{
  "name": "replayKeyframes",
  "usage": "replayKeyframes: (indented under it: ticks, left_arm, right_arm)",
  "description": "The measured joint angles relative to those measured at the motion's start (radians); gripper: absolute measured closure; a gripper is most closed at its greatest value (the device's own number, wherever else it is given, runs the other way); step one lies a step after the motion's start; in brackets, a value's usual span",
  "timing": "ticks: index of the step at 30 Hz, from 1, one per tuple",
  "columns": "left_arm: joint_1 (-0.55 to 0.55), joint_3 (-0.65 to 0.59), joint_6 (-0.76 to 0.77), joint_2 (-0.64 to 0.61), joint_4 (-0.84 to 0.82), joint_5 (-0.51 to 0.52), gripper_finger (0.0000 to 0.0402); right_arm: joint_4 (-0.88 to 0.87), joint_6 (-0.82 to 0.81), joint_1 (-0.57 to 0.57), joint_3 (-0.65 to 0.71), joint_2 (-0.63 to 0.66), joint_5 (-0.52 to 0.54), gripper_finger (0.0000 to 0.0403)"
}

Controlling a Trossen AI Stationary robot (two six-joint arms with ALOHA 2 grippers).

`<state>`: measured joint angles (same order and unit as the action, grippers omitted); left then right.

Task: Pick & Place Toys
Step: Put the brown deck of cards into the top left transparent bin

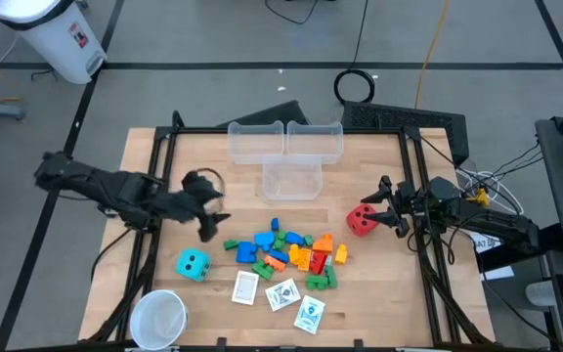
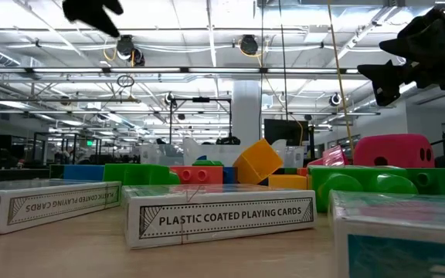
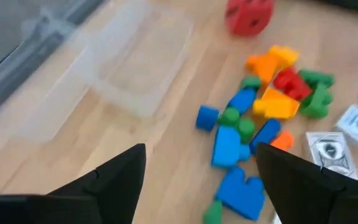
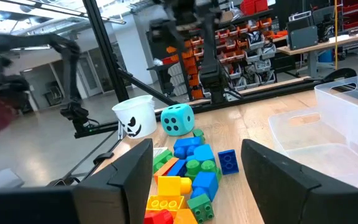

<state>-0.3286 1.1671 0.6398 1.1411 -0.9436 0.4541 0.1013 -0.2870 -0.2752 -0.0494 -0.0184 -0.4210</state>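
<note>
Three clear bins [image 1: 286, 152] sit at the upper centre of the table [image 1: 379, 284], a white cup [image 1: 159, 318] at lower left. The blocks [image 1: 291, 252] lie heaped mid-table, the cyan die [image 1: 194, 264] to their left, cards [image 1: 280, 293] below, the red die [image 1: 362, 221] to their right. The left gripper [image 1: 211, 217] reaches in from the left, fingers apart and empty; the right gripper [image 1: 384, 207], fingers apart, hovers beside the red die.
</note>
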Motion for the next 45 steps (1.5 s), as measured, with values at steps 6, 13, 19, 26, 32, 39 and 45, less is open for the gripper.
replayKeyframes:
  ticks: [6, 13, 19, 26, 32, 39, 45]
  left_arm:
    - [-0.102, 0.374, 0.4, 0.347, -0.366, -0.054, 0.0094]
    - [-0.149, 0.462, 0.726, 0.535, -0.517, -0.203, 0.0094]
    - [-0.166, 0.392, 0.85, 0.541, -0.414, -0.303, 0.0088]
    - [-0.192, 0.241, 0.945, 0.541, -0.098, -0.377, 0.0043]
    - [-0.223, 0.11, 1.062, 0.555, 0.222, -0.328, 0.0024]
    - [-0.254, 0.1, 1.186, 0.683, 0.243, -0.322, 0.0022]
    - [-0.251, 0.162, 1.202, 0.806, 0.325, -0.313, 0.0023]
  right_arm:
    - [0.0, 0.0, 0.0, 0.0, 0.0, 0.0, 0.0188]
    - [0.0, 0.0, 0.0, 0.0, 0.0, 0.0, 0.0188]
    - [0.0, 0.0, 0.0, 0.0, 0.0, 0.0, 0.0188]
    - [0.0, 0.0, 0.0, 0.0, 0.0, 0.0, 0.0188]
    - [0.0, 0.0, 0.0, 0.0, 0.0, 0.0, 0.0188]
    - [0.0, 0.0, 0.0, 0.0, 0.0, 0.0, 0.0188]
    - [0.0, 0.0, 0.0, 0.0, 0.0, 0.0, 0.0188]
